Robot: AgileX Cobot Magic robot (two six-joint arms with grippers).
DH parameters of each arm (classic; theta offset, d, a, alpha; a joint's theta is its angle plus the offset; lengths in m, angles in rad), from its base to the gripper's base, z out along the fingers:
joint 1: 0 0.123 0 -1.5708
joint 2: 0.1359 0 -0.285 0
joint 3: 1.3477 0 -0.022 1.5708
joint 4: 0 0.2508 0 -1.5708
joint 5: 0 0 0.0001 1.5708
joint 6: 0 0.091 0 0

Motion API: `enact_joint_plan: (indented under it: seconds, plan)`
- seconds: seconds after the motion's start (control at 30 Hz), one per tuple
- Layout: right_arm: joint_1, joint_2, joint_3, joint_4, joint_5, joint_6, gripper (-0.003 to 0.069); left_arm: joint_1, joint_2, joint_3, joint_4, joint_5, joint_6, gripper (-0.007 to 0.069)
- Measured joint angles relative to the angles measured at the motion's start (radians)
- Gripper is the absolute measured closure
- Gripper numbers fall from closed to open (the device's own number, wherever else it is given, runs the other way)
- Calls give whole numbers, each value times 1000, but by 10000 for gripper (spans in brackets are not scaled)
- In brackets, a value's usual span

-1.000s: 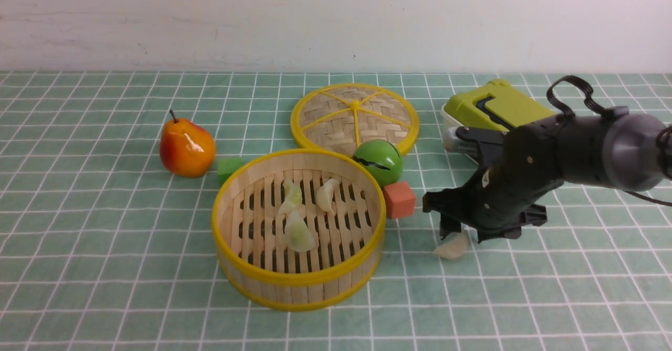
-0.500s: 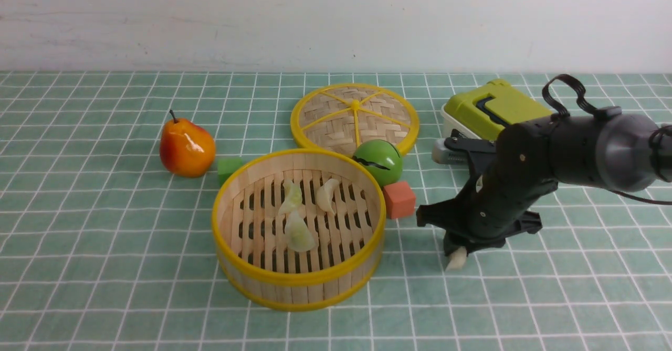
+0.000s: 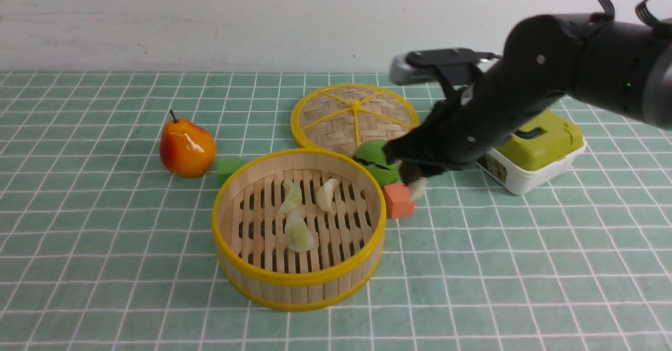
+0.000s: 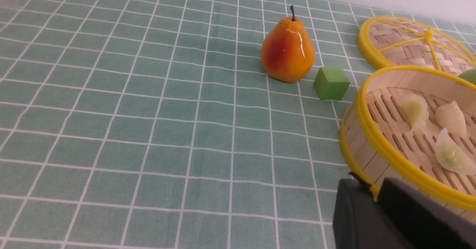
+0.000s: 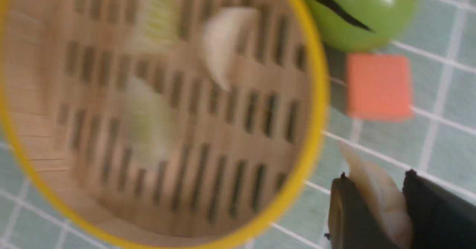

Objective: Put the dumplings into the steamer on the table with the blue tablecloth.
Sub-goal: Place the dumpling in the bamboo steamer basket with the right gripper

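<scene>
Raised from the table [image 3: 157, 298] since the earlier frame, the last dumpling [image 3: 418, 188] hangs beside the steamer [image 3: 299, 276] in the front view; three dumplings lie inside, so only this one is left to place. In the left wrist view, the left gripper [image 4: 375, 191] seems closed, though its fingers are partly cut off. In the right wrist view, the right gripper [image 5: 375, 178] pinches the dumpling, jaws slightly apart.

wall [image 3: 210, 20]: plain, whitish, faintly scuffed; meets far edge of green white-gridded surface [image 3: 105, 288]
</scene>
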Motion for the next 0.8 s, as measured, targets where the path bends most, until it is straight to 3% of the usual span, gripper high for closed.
enact_joint_plan:
  seconds: [0.2,0.5,0.8]
  plan:
    - [141,157,-86,31,-108,-79,477,0,0,0,0,-1,0,533]
    - [145,289,-90,-64,-141,-19,472,0,0,0,0,3,0,533]
    - [145,256,-90,-75,-92,38,266,0,0,0,0,3,0,522]
